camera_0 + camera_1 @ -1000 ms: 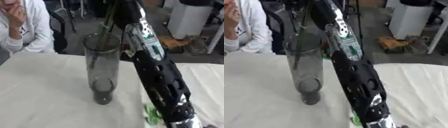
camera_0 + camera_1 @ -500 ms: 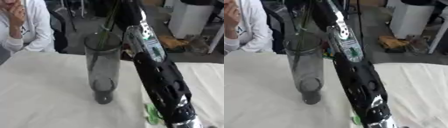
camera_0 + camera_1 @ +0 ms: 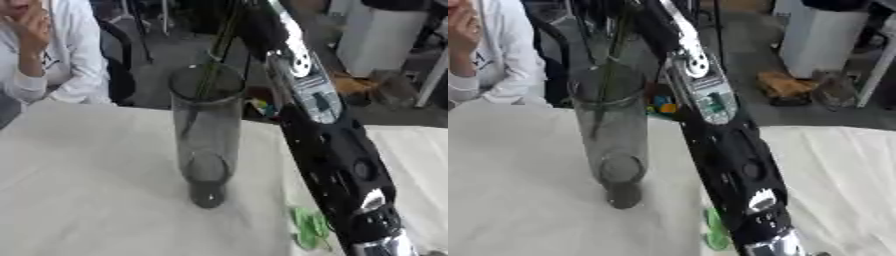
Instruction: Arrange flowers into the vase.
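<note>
The vase (image 3: pixel 206 135) stands upright on the counter (image 3: pixel 79 185) just left of the robot's right arm (image 3: pixel 328 145), a green stem (image 3: pixel 210 75) entering its mouth; lower it straight, fingers' state unseen.

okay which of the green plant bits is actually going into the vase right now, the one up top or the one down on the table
The thin green stem up top: it slants down through the mouth of the tall glass vase. The other green piece lies flat on the tablecloth beside the robot's arm, outside the vase.
</note>
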